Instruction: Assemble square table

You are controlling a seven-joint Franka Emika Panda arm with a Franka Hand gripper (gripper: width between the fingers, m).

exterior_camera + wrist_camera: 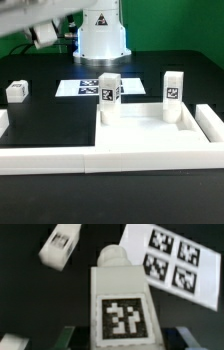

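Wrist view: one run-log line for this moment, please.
end effector: flanks tagged leg, grip unclear | square table top: two upright legs

The marker board point(93, 88) lies flat toward the back of the black table point(45, 120). It is well apart from the long low white border rail point(50, 158), which runs across the front and appears to turn back along the exterior view's right. In the wrist view the board point(185, 259) shows four black-and-white tags in a two-by-two block, their patterns too blurred to read. A green backdrop point(175, 30) stands behind the table.
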